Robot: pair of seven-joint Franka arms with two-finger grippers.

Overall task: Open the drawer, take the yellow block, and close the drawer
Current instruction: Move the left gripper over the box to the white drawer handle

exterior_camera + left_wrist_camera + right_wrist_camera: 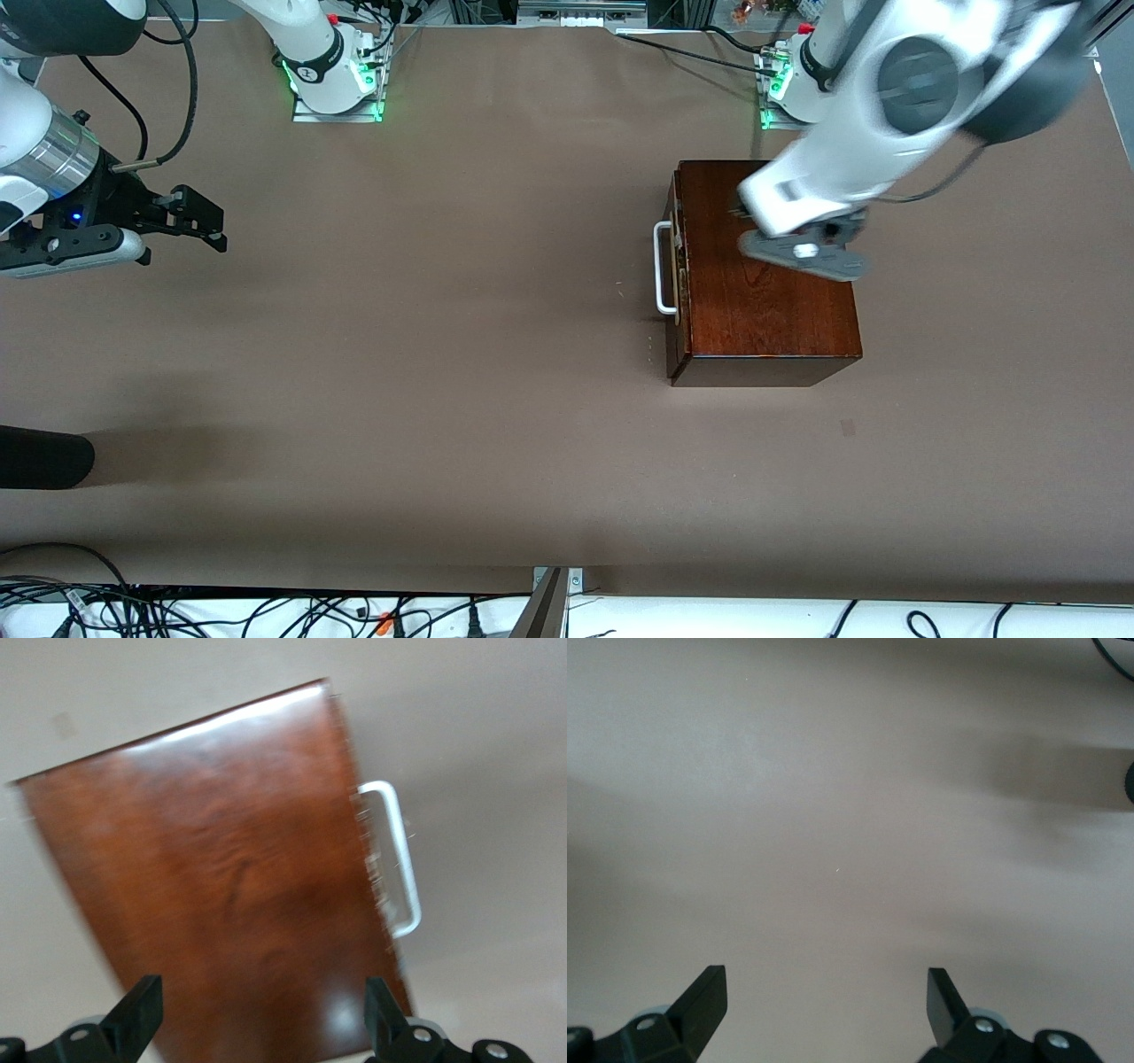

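The dark glossy wooden box (771, 283) stands toward the left arm's end of the table. Its drawer (677, 301) is shut, with the white U-shaped handle (663, 270) facing the right arm's end. The box (221, 877) and handle (399, 859) also show in the left wrist view. My left gripper (263, 997) is open and empty, up in the air over the box top; the left arm (833, 168) covers it in the front view. My right gripper (199, 220) is open and empty, waiting over bare table (833, 815) at the right arm's end. The yellow block is out of view.
A dark rounded object (40, 456) lies at the table's edge toward the right arm's end, nearer to the front camera. Cables (177, 611) run along the edge nearest the front camera. The arm bases (332, 75) stand along the farthest edge.
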